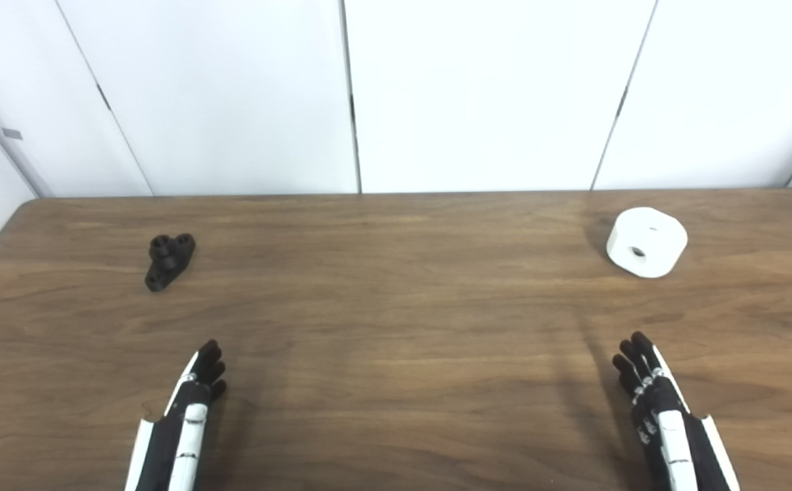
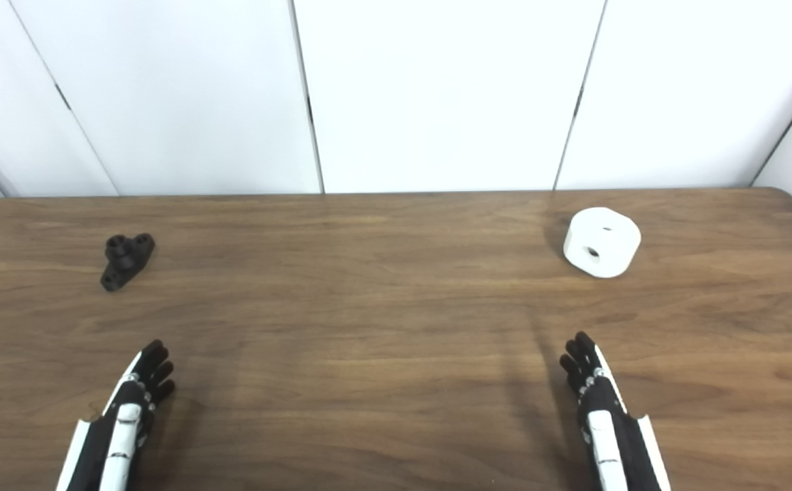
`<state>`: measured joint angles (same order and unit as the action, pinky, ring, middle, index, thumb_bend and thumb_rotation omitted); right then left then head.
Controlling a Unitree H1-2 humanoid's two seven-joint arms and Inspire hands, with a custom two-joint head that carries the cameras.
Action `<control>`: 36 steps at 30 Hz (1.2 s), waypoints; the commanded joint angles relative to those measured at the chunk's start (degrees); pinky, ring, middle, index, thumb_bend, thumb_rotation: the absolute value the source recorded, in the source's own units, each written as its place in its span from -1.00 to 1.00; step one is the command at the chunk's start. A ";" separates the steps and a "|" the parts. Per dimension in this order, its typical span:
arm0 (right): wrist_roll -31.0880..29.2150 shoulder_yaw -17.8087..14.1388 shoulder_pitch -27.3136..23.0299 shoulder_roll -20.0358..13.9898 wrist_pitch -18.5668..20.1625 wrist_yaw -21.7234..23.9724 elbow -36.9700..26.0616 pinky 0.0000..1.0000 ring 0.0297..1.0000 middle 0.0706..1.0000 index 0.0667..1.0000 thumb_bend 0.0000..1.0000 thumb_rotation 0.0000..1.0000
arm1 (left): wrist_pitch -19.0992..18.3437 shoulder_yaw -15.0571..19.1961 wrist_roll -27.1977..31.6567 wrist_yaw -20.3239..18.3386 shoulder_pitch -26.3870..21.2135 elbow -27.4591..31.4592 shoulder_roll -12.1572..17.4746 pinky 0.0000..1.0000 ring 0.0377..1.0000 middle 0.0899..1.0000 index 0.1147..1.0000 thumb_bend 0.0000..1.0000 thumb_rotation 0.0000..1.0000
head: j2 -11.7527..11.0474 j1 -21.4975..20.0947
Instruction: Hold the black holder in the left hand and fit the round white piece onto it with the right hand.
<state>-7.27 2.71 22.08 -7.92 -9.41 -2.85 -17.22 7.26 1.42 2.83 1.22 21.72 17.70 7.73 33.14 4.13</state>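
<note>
The black holder [image 1: 170, 260] lies on the wooden table [image 1: 396, 320] at the far left. The round white piece [image 1: 646, 242], a short cylinder with a hole in its side, rests at the far right. My left hand [image 1: 195, 392] hovers near the front edge, well short of the holder, fingers stretched out and holding nothing. My right hand [image 1: 648, 385] is at the front right, short of the white piece, fingers also extended and empty.
White wall panels [image 1: 396, 95] stand right behind the table's far edge. The table's rounded corners show at the back left and back right.
</note>
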 commanded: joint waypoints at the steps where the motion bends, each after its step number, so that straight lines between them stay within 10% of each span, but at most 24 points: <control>1: -0.75 -0.24 -1.13 2.40 0.56 0.42 0.21 0.99 0.89 0.90 0.90 -0.08 0.91 | -0.44 -0.54 -0.74 -0.14 -0.96 0.73 -1.76 0.86 0.90 0.91 0.86 -0.04 0.83 | 0.06 0.23; 18: -3.51 -2.39 -1.03 0.45 -0.27 3.30 2.23 1.00 0.98 0.99 0.99 -0.05 1.00 | 3.25 -3.61 -3.63 2.06 -0.75 -1.52 -3.79 0.76 0.86 0.88 0.82 0.04 0.64 | -4.65 12.70; 36: -3.61 -4.05 -1.26 0.84 -3.21 5.06 4.85 1.00 1.00 0.99 1.00 -0.11 1.00 | 1.71 -5.26 -4.96 2.83 -0.33 -1.44 -3.18 0.80 0.80 0.83 0.81 0.05 0.48 | -7.04 13.69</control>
<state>-10.78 -0.45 21.73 -8.31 -12.27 2.43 -14.65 9.75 -2.97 -1.20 4.38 21.48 16.17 7.29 26.19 17.93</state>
